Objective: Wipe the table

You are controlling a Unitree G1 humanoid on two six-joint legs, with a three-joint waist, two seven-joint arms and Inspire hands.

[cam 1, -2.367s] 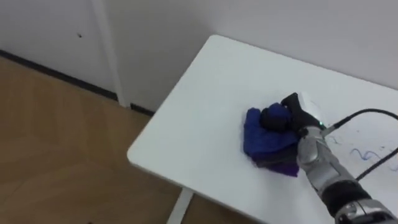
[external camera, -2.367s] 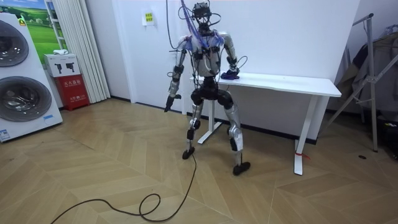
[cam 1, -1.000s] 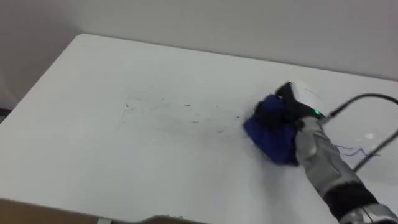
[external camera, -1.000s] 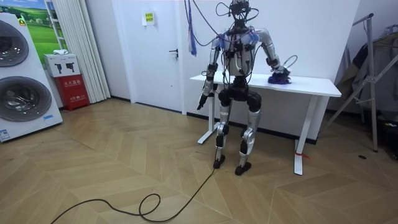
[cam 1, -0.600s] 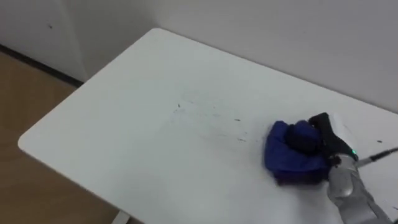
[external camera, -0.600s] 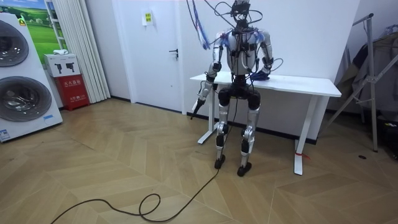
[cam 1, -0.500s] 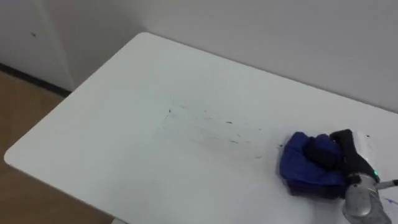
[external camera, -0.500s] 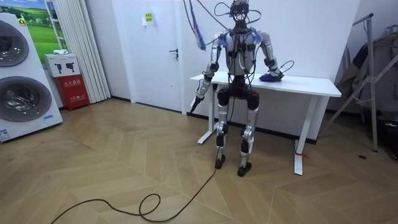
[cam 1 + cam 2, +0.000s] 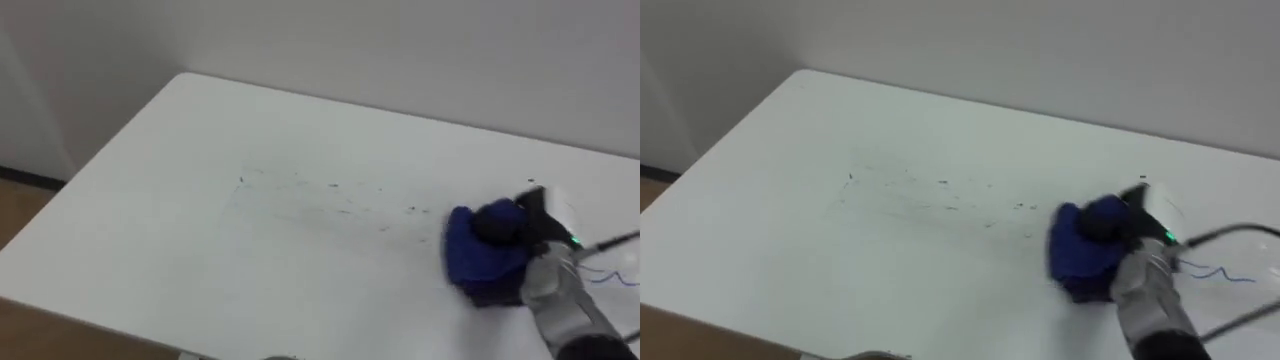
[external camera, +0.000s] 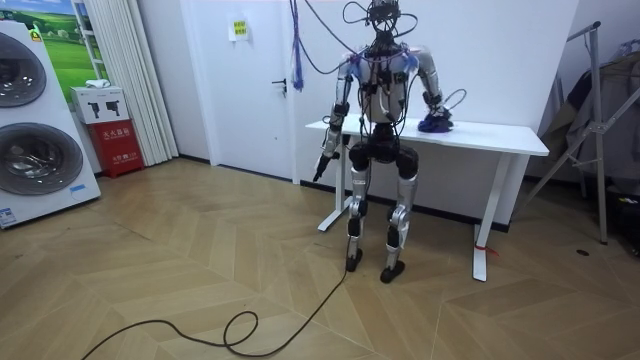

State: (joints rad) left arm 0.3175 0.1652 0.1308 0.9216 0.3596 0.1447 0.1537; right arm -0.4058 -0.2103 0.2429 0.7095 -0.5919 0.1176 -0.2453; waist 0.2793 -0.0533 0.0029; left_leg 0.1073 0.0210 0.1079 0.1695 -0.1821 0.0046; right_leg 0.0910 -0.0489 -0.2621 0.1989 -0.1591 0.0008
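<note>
**At the lower right of the eye views: blue cloth gripped on the tabletop**

Toward the lower right of the left eye view, a crumpled blue cloth [image 9: 478, 264] is seen lying on the white table [image 9: 180, 200], bunched into a thick wad. It is held by the right hand [image 9: 542, 232], which enters from the lower right corner. The dark fingers [image 9: 495, 226] are curled down over the top of the wad and are pressed into its folds, so the cloth is clasped and kept against the surface.

Just left of the cloth, across the middle of the tabletop, a scatter of faint dark marks [image 9: 320, 195] is spread in a loose band; its nearest specks are found just beside the cloth's left edge. To the right of the hand, a thin blue scribble [image 9: 1208, 272] is drawn on the white surface. Behind the table's far edge a plain pale wall [image 9: 400, 50] is seen, and a strip of wooden floor [image 9: 25, 215] shows at the far left.

In the room view, the robot is shown standing upright at the long front side of the table, near the end at the room view's left, with its right arm stretched over the top. The left hand [image 10: 322, 163] is hung at its side, below the table's edge; it is open. A white door [image 10: 255, 90] is placed behind the robot, and a washing machine [image 10: 35, 150] is seen at the far left of the frame.
</note>
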